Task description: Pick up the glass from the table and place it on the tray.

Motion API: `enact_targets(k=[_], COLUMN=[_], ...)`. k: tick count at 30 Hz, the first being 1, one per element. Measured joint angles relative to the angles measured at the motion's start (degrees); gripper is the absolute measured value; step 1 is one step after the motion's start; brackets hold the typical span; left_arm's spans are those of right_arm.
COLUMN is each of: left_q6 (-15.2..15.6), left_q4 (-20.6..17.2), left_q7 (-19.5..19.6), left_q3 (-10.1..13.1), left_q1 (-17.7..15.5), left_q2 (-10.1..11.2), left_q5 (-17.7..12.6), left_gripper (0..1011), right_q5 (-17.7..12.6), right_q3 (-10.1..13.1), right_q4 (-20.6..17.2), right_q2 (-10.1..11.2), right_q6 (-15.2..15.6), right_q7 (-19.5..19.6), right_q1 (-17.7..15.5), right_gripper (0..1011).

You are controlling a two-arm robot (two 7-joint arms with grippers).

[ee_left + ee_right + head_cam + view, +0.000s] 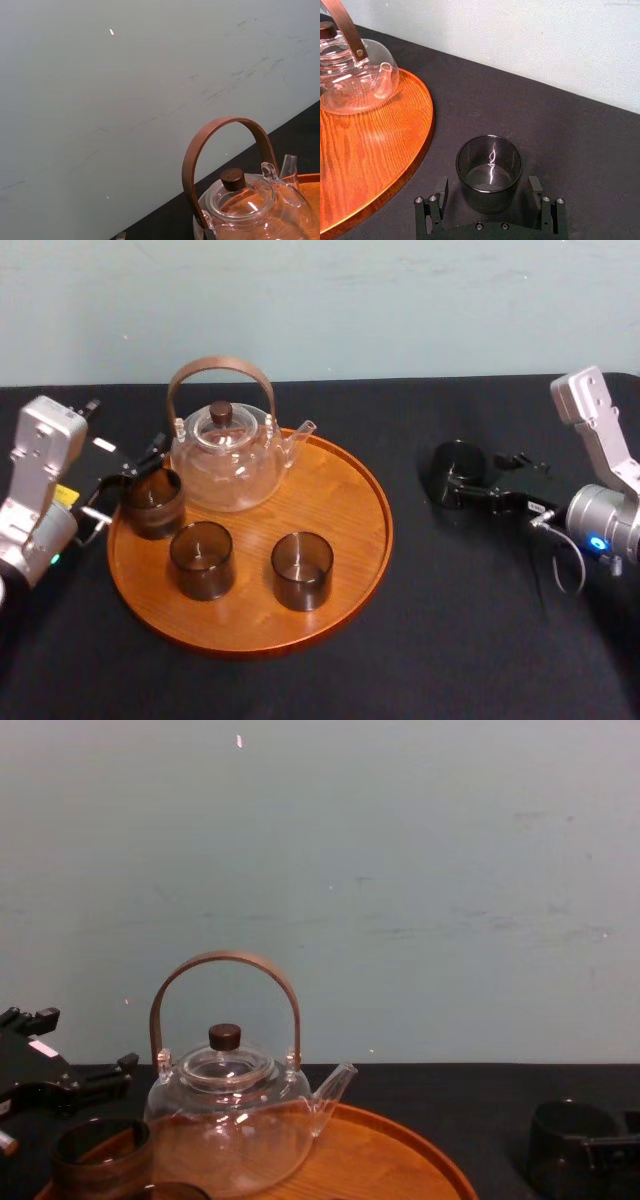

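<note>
My right pincer (488, 181) is released, with one finger on each side of the glass (489, 167), not squeezing it. The glass stands upright on the black worktop (460, 620), between the tray (350, 490) and the worktop's right edge. My left pincer (128, 480) sits by the tray's left rim. It is open.

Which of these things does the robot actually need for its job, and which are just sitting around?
Needed: glass on the table, right gripper open around it, tray.

Just there: clear glass teapot, three other glasses on the tray, left gripper beside the tray's left edge.
</note>
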State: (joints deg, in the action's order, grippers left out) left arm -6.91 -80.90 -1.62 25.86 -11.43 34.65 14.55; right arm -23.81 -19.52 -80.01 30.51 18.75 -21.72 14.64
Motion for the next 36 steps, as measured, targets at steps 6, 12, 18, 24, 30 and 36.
enact_targets(k=[6, 12, 18, 24, 30, 36], left_q6=[0.0, 0.0, 0.0, 0.0, 0.0, 0.0], left_q4=[0.0, 0.0, 0.0, 0.0, 0.0, 0.0], left_q7=[0.0, 0.0, 0.0, 0.0, 0.0, 0.0], left_q3=[0.0, 0.0, 0.0, 0.0, 0.0, 0.0], left_q1=[0.0, 0.0, 0.0, 0.0, 0.0, 0.0], left_q2=[0.0, 0.0, 0.0, 0.0, 0.0, 0.0], left_q5=[0.0, 0.0, 0.0, 0.0, 0.0, 0.0], left_gripper=[1001, 1001, 1001, 1001, 1001, 1001], right_q5=[0.9, 1.8, 2.7, 3.7, 4.0, 3.9], right_q3=[-0.6, -1.0, -1.2, -1.6, -1.7, -1.6], right_q4=[1.7, 3.6, 5.4, 6.8, 7.0, 6.8], right_q2=[-1.1, -2.2, -3.4, -4.4, -4.5, -4.4], right_q6=[0.1, 0.1, 0.0, 0.0, 0.1, 0.1], right_q7=[-0.3, -0.3, -0.3, -0.1, -0.1, -0.1], right_q1=[1.5, 3.0, 4.4, 5.4, 5.6, 5.5], right_gripper=[1002, 1003, 1002, 1002, 1002, 1002])
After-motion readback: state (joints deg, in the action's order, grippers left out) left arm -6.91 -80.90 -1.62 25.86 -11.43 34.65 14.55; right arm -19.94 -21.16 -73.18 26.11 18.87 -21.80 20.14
